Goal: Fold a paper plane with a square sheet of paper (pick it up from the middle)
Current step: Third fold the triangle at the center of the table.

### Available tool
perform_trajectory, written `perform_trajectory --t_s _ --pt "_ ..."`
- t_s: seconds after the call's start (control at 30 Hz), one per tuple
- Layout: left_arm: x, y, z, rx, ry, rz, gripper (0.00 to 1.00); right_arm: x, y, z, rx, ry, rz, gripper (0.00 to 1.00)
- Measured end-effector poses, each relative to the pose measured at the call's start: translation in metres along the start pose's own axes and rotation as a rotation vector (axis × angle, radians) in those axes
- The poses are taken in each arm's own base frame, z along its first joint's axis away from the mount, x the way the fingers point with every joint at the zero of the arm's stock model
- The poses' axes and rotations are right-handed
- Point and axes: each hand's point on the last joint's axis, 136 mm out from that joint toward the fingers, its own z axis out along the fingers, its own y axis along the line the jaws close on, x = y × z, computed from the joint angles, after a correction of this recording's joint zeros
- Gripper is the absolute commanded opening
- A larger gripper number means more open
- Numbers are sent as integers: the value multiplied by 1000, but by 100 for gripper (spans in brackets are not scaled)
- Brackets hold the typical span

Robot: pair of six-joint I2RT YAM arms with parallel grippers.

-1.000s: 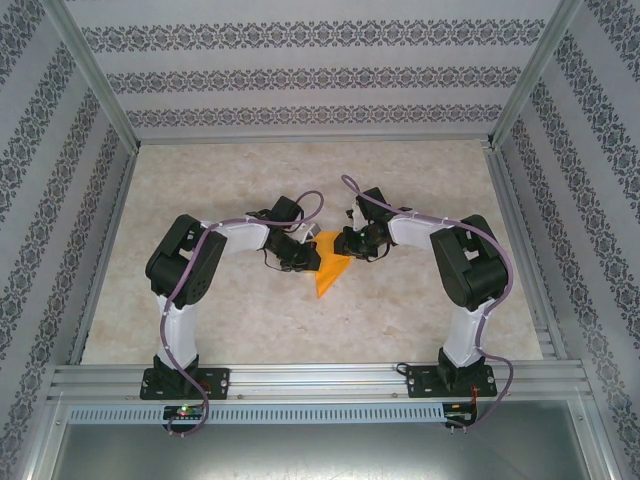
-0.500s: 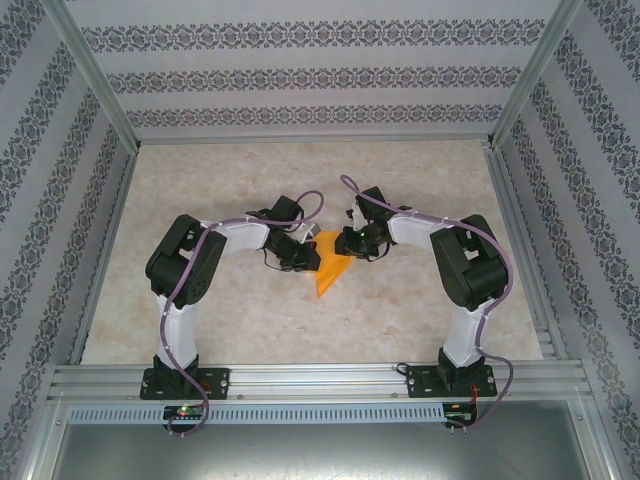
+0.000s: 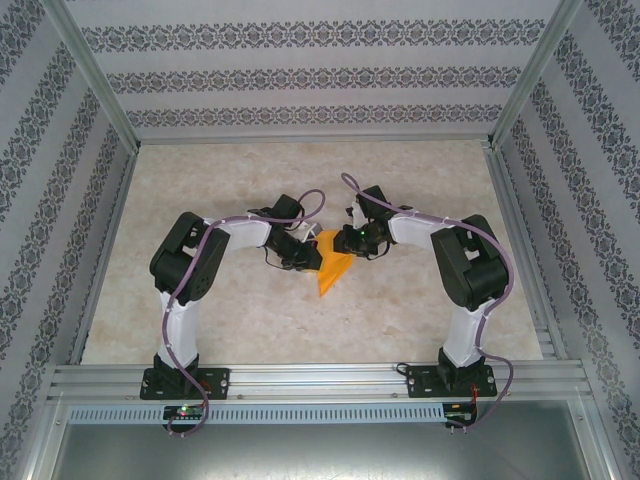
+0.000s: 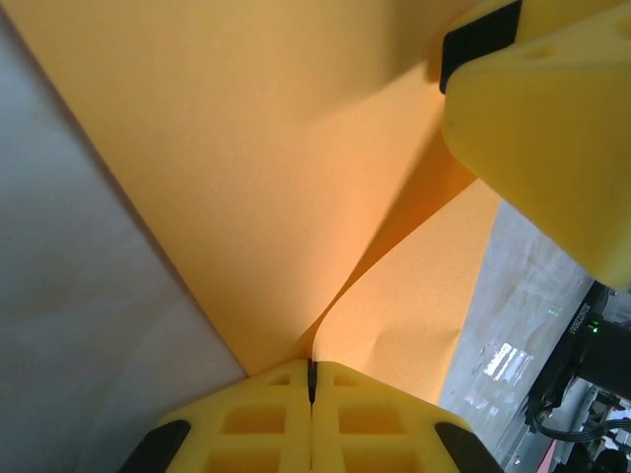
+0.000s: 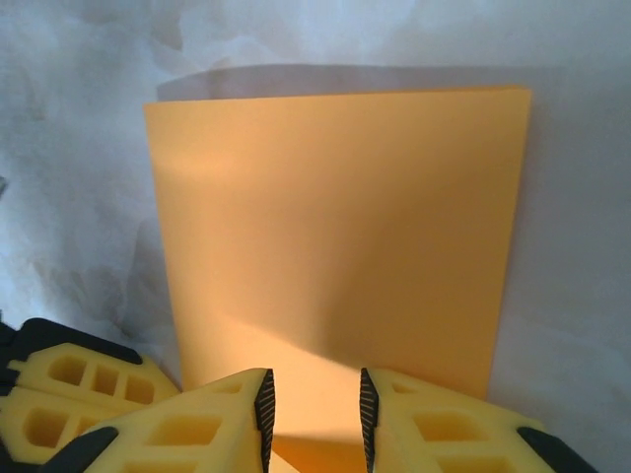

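While the left claw (image 4: 312, 382) is pressed together, pinching the thin orange-yellow folded paper sheet (image 4: 246, 177), the right claw (image 5: 313, 419) stands slightly spread. The sheet lies just ahead of that claw.

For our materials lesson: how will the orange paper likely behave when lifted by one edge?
Probably floppy: the orange paper bends away from where the left hand pinches it. Likely light and easily creased: a small wrinkle shows near that grip.
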Motion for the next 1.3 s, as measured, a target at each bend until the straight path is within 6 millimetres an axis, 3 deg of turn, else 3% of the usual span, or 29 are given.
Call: perform_trajectory --t_s 0.23,0.57,0.8,1.0,1.3 --pt "0 -1 1 11 14 15 8 -2 19 -22 -54 -44 -24 30" --pt "0 -2 2 12 22 20 8 12 17 -37 -39 -63 -6 27" --pt "0 -2 2 10 27 25 8 26 34 -23 -63 -20 -29 20" --pt "0 -2 2 10 27 28 8 37 22 -4 -26 32 -8 18" --pt "-1 -2 1 9 29 25 9 40 9 -1 35 40 1 17"
